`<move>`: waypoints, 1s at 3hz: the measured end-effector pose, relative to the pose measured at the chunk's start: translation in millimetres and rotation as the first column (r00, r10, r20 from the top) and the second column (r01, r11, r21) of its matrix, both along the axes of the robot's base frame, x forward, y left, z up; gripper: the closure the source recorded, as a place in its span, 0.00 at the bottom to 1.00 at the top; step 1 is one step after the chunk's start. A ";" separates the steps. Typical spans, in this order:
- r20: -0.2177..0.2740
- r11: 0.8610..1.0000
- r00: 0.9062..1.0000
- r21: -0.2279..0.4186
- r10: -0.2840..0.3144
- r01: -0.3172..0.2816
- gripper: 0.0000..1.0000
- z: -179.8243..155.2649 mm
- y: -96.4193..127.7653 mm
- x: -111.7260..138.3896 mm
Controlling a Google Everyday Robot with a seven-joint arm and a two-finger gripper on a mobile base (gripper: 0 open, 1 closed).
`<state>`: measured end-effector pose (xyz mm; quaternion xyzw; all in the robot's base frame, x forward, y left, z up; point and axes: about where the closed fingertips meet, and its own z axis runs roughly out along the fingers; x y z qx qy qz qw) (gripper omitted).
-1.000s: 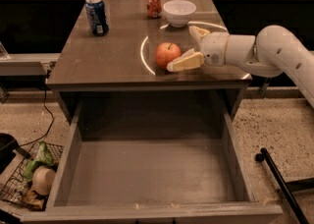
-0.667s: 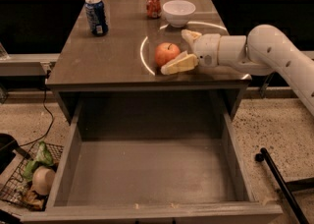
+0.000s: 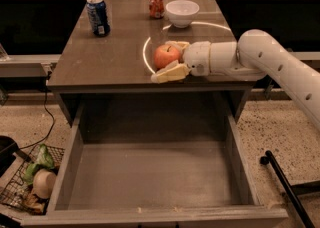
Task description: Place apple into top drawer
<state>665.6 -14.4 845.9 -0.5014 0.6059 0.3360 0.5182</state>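
Pincer (image 3: 162, 61) straddles apple (image 3: 167, 55) near tabletop (image 3: 110, 57) front edge, drawer (image 3: 150, 182) open below.

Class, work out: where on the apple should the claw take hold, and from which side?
Grip the apple across its widest middle, coming level from the right, where the claw is, right at it. It is round, stem up, resting on the tabletop.

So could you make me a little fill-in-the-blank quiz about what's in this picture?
The gripper is at the apple, on ___ of the cabinet. The top drawer below stands ___. The white bowl sits beside the ___ can.
Missing words: top; open; red.
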 end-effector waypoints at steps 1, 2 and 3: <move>0.001 1.000 1.000 -0.002 0.009 -0.009 0.39 -0.6 4.3 -1.8; 0.001 1.000 1.000 -0.001 0.014 -0.014 0.63 -0.8 7.3 -2.3; 0.000 1.000 1.000 0.000 0.019 -0.019 0.87 -1.1 10.2 -2.8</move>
